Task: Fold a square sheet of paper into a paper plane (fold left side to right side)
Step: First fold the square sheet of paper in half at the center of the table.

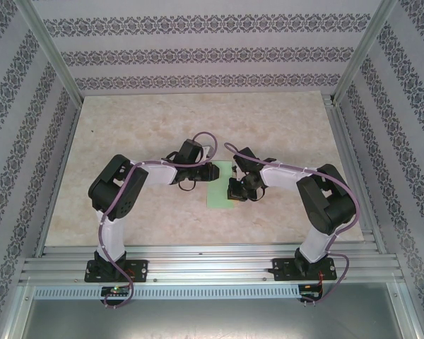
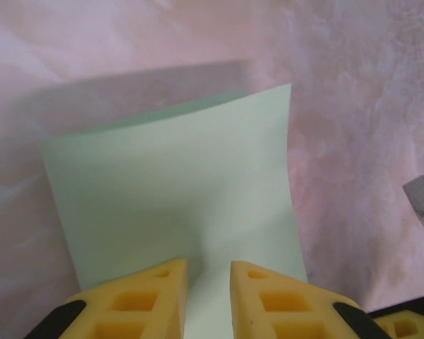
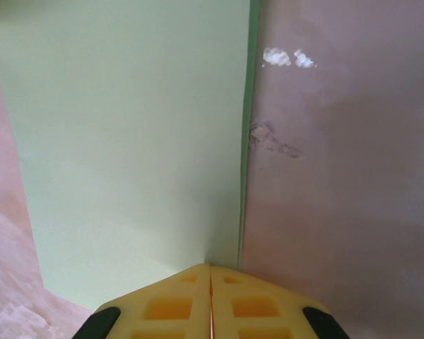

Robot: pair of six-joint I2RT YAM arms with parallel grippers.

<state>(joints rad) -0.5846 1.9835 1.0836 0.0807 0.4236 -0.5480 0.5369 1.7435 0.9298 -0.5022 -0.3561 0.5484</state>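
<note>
Left room: the table (image 1: pixel 120 141) lies bare to the left and far of the left arm; the side wall (image 1: pixel 28 141) stands well apart, so much room for a sweep is judged there.
Left gripper (image 2: pixel 208 304): jaws are set narrow, w/ a slit left betw. the pads (image 2: pixel 155 300). It is placed low at the left side of the sheet. If the edge is pinched can't be told.
Square sheet of paper (image 2: pixel 177 191): it is found at table centre, betw. the two grippers. Its far edge is seen a bit lifted over its shadow. In the right wrist view a second layer is seen along one border, so it is judged as doubled.
Handling: it is judged v. light, thin and soft. It is easily bent, is marked for good by a hard pinch, and may slide on the smooth top. A free edge or corner should be taken, w/ the other side pressed down.
Right gripper (image 3: pixel 210 300): the fingers are closed tip to tip and set on the sheet just beside its border. Pressing, not holding, is judged.
Right room: bare table is seen to the right and far; the near rail (image 1: pixel 212 263) is close behind the arms.
</note>
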